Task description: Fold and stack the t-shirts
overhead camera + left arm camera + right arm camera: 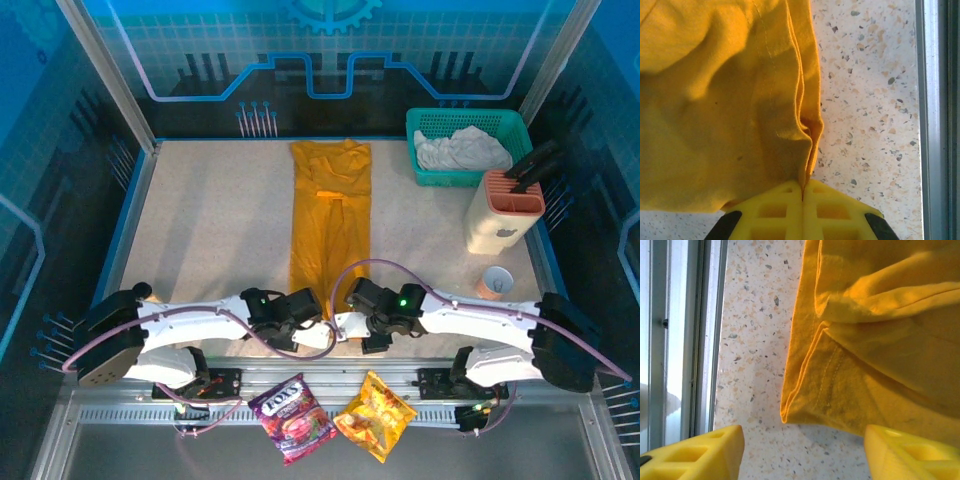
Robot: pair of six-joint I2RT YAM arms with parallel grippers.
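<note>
The golden-orange t-shirt (330,215) lies as a long narrow strip down the middle of the table, neck at the far end. My left gripper (312,312) is at its near end. In the left wrist view the yellow fingers (785,210) are pressed together on the bunched hem of the shirt (725,100). My right gripper (345,305) is at the same end from the other side. In the right wrist view it (802,455) stands open, and the shirt's near corner (787,412) lies flat on the table just ahead of its fingers. The whitish-grey t-shirt (462,150) lies crumpled in a teal basket (425,172).
A beige holder with an orange top (505,210) stands at the right, with a small cup (493,283) in front of it. Two snack packets (292,415) (375,415) lie on the front rail. The table's metal edge (932,120) runs close beside both grippers.
</note>
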